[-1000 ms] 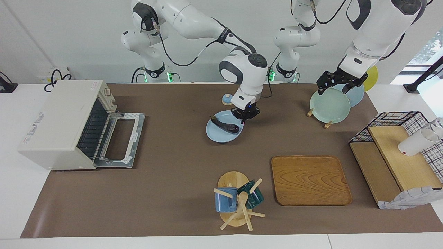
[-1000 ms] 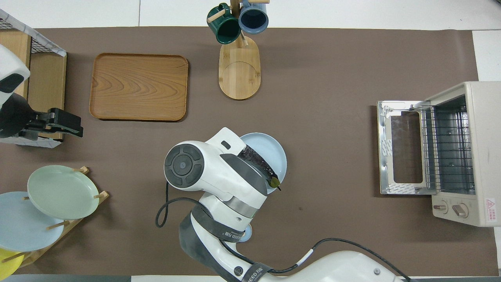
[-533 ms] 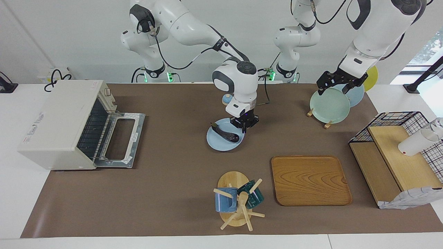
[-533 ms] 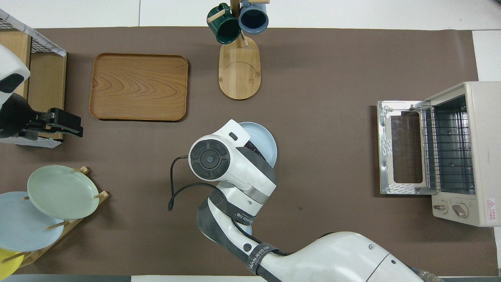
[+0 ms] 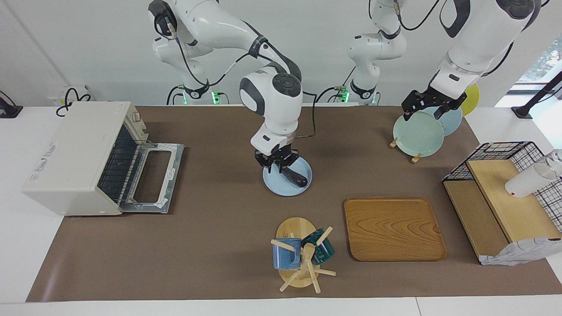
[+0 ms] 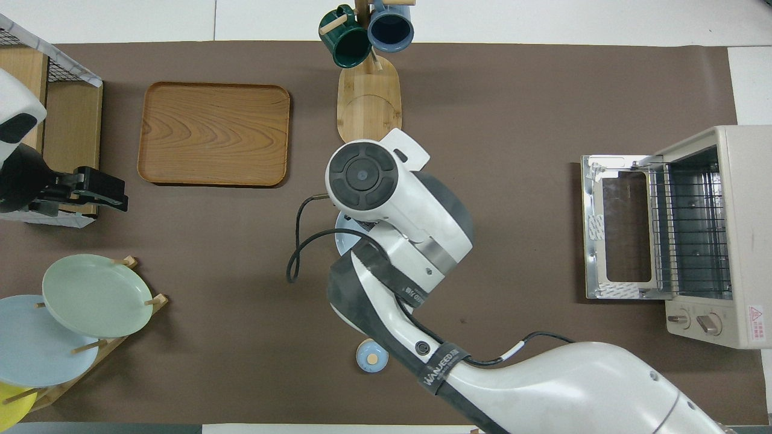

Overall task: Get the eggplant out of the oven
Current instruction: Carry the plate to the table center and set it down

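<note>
Right tool (image 5: 277, 165) low over blue plate (image 5: 271, 181), fingers above eggplant (image 5: 294, 175); left tool (image 5: 428, 107) wide above plate rack.

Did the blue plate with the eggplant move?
Yes. The light blue plate with the eggplant slid farther from the robots, toward the mug rack; the right gripper is over it.

A plain white wall (image 5: 88, 52) rose above the brown-matted white table (image 5: 26, 245); a window (image 5: 544, 61) glowed nearby.
</note>
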Controlling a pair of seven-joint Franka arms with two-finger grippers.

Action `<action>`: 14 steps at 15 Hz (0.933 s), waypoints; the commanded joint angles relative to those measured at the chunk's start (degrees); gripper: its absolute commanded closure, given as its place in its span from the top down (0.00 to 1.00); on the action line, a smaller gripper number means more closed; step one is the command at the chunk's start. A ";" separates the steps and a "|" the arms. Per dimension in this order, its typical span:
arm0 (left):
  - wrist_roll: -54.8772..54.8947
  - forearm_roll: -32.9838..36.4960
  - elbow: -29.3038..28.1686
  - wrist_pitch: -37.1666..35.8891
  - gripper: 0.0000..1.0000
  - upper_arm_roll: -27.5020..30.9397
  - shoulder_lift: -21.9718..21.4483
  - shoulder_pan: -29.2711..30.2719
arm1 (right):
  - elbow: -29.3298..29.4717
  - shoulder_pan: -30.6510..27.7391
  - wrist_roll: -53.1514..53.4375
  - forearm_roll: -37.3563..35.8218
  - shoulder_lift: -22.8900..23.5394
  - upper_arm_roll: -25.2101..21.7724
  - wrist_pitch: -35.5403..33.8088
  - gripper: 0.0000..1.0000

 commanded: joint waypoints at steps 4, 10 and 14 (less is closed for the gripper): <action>-2.43 0.76 0.06 -0.28 1.00 -0.96 -0.14 -0.24 | -17.15 -15.62 -13.95 -1.63 -8.27 0.57 3.40 0.00; -23.24 -1.26 -5.47 8.23 1.00 -1.13 -0.23 -10.25 | -31.73 -23.63 -15.00 -5.50 -12.22 0.57 15.69 0.00; -36.67 -5.65 -11.18 18.50 1.00 -1.05 1.17 -18.32 | -34.04 -26.80 -19.40 -5.68 -12.23 0.57 18.27 0.00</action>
